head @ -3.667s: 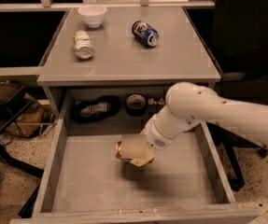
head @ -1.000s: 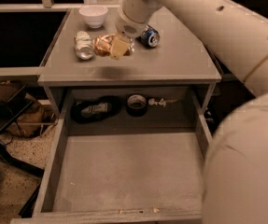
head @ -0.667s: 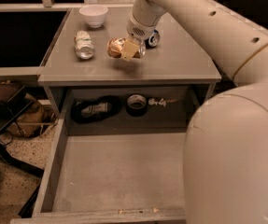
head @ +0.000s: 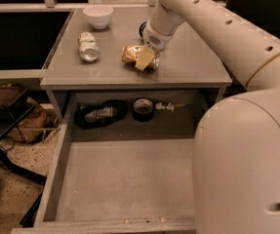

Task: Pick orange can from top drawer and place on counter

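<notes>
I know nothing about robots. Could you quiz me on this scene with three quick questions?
1. True or false: the orange can is inside the drawer.
2. What stands at the back left of the counter? A) white bowl B) tape roll C) bottle
3. Where is the gripper, and what are its jaws doing?

Key
1. False: it is up at the counter.
2. A
3. Over the middle of the counter, jaws shut on the orange can.

Your one camera looks steeply down from above the near edge of the wide shallow grey drawer (head: 130, 179), toward the far flat grey counter (head: 193, 57), close in; the gripper (head: 143, 57) sits mid-counter.
</notes>
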`<state>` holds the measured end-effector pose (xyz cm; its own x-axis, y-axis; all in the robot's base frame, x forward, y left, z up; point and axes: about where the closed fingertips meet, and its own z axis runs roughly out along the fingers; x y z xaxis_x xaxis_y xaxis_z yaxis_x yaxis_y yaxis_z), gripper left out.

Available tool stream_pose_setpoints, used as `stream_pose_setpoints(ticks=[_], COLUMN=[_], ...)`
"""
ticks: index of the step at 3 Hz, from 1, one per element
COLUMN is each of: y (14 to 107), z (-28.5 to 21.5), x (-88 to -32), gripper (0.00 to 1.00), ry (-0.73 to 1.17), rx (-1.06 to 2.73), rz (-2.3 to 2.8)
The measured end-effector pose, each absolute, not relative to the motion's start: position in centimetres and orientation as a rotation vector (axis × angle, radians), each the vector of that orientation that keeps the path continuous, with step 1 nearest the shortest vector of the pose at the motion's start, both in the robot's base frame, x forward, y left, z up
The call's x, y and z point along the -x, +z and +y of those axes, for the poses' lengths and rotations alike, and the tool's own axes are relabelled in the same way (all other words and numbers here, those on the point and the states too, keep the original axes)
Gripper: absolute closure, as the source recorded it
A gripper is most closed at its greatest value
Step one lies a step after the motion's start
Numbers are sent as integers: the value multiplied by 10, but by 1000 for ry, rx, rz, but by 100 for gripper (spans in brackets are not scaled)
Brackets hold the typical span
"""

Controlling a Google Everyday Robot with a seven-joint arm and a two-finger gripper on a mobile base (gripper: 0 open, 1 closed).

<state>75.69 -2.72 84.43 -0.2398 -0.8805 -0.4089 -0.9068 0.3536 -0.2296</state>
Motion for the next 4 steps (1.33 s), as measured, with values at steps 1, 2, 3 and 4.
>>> stream_pose_setpoints(ticks=[1, 2, 3, 4], y=[844, 844, 844, 844], z=[-27, -27, -27, -27], x=[-757, -757, -757, -757], gripper=[71, 48, 25, 0], ry=[75, 75, 75, 75], rx=[1554, 1554, 1554, 1554], rz=[2153, 2153, 2153, 2154])
